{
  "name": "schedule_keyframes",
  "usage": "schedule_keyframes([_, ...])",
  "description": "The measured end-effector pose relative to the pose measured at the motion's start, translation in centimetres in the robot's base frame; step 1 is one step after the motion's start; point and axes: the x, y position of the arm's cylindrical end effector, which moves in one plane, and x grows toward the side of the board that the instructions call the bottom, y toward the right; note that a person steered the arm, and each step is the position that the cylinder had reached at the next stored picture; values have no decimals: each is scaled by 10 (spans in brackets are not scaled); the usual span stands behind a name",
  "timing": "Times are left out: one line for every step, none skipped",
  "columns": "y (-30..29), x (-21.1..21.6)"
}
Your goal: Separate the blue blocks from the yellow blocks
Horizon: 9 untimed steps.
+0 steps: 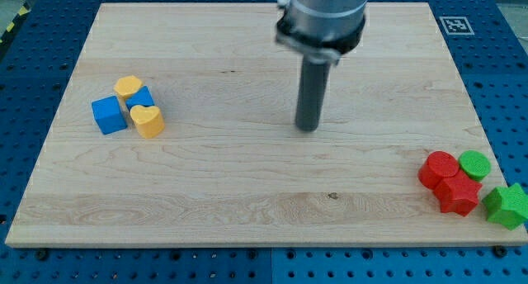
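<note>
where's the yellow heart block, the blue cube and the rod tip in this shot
yellow heart block (147, 120), camera view, on its top face
blue cube (109, 115), camera view, on its top face
my tip (308, 128), camera view, on the rod's very lower end, far right of both blocks

The wooden table (247, 193) carries blue cube (109, 115), blue block (143, 97), yellow block (127, 87), yellow heart (148, 120) left of my tip (308, 128); red cylinder (437, 168), red block (459, 193), green cylinder (474, 164), green star (506, 205) lie bottom right

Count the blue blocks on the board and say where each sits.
2, both in the cluster at the view's left: a blue cube on its left edge, and a second blue block wedged between the two yellow blocks, partly hidden.
</note>
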Motion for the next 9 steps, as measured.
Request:
schedule_keyframes([-48, 43])
schedule_keyframes([-131, 44])
schedule_keyframes([-240, 23])
schedule_keyframes([-301, 3])
schedule_keyframes([-302, -10])
schedule_keyframes([-288, -24])
schedule_keyframes([-251, -33])
schedule_keyframes([-207, -57])
schedule_keyframes([-173, -92])
